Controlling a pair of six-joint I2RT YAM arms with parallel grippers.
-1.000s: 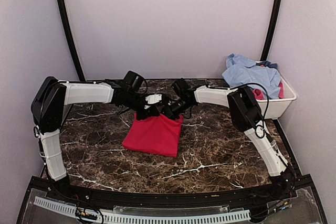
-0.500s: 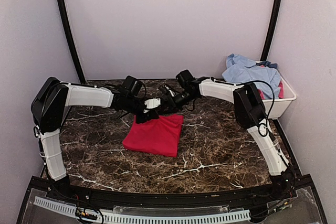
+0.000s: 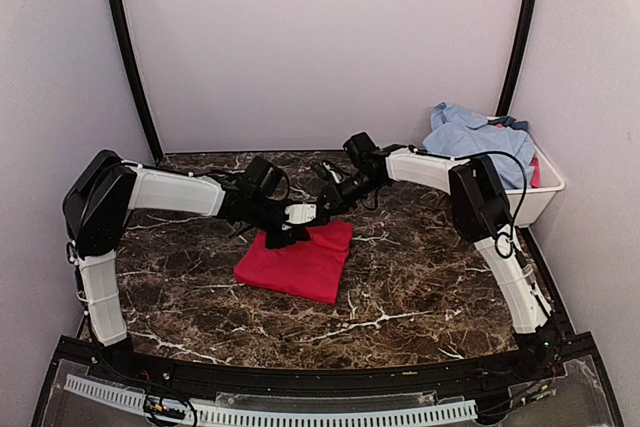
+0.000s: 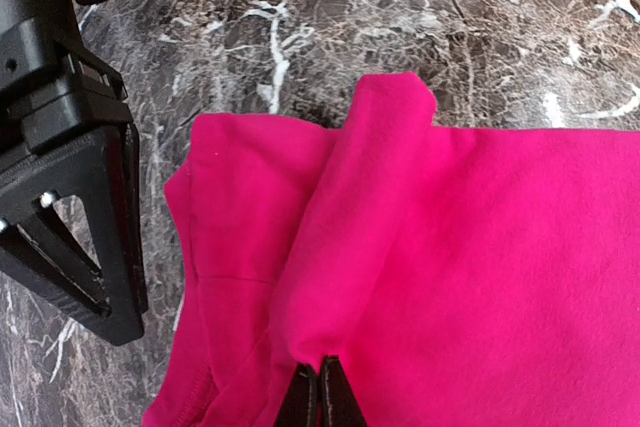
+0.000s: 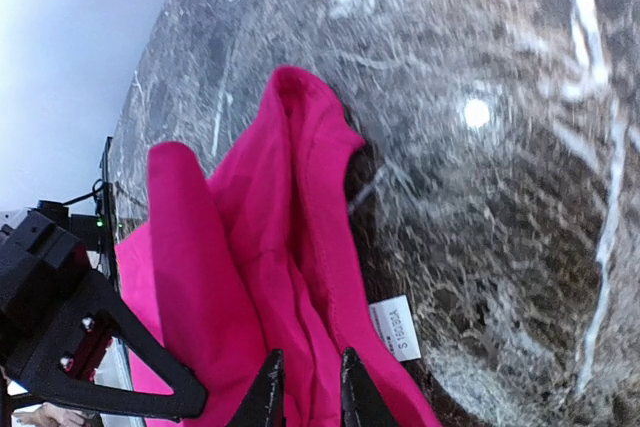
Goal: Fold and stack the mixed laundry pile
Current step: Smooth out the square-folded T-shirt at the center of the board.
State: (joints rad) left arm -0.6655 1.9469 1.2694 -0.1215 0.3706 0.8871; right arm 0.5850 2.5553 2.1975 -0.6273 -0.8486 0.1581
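Note:
A red garment (image 3: 300,262) from the laundry pile lies folded flat on the marble table, also filling the left wrist view (image 4: 480,277) and the right wrist view (image 5: 250,277). My left gripper (image 3: 282,235) (image 4: 320,397) is shut on a raised fold near the middle of the garment's far edge. My right gripper (image 3: 325,202) (image 5: 305,387) hangs just over the far edge with its jaws slightly apart, gripping nothing. A light-blue shirt (image 3: 475,137), a red piece (image 3: 492,179) and a darker blue piece (image 3: 510,124) lie in the tub.
The white plastic tub (image 3: 535,199) stands at the back right against the wall. A white size label (image 5: 397,327) sticks out of the garment's edge. Bare marble (image 3: 420,277) lies right of the garment, and the walls close in on three sides.
My right gripper has opened, let go of the red garment's far edge and drawn back. My left gripper has moved nearer and rightward, still pinching the cloth.

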